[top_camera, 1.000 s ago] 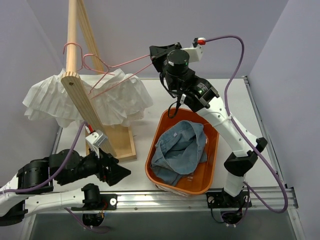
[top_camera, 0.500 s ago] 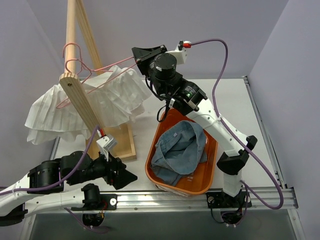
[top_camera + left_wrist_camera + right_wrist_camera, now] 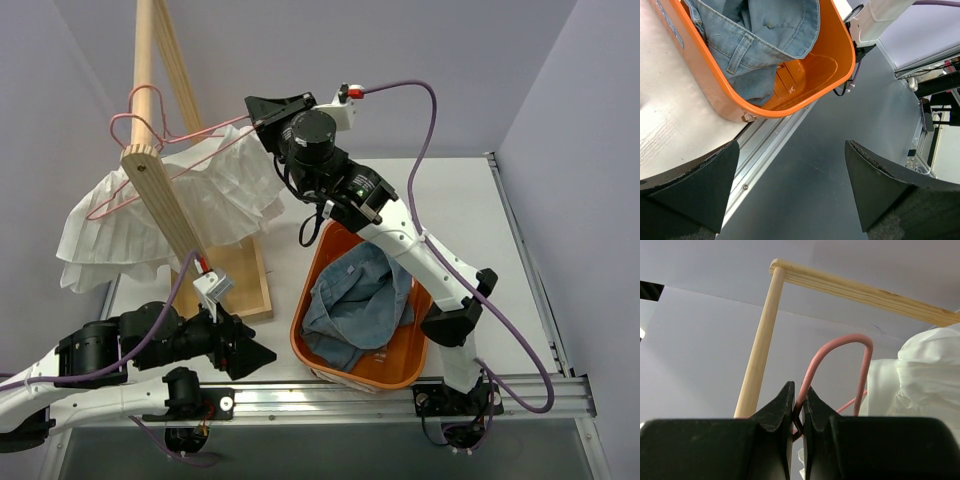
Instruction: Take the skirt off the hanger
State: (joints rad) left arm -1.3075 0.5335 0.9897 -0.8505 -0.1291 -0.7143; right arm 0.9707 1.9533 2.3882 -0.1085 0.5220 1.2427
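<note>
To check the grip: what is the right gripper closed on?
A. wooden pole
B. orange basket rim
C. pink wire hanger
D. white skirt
C: in the right wrist view the right gripper pinches the pink wire hanger between its tips; the white skirt is off to the side.

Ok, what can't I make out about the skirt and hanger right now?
- Top view: how the skirt attaches to the hanger; the wooden rack and folds cover it.
- Right wrist view: hanger below the hook, blocked by the shut right gripper.
- Left wrist view: skirt and hanger out of frame; the open left gripper faces the orange basket.
</note>
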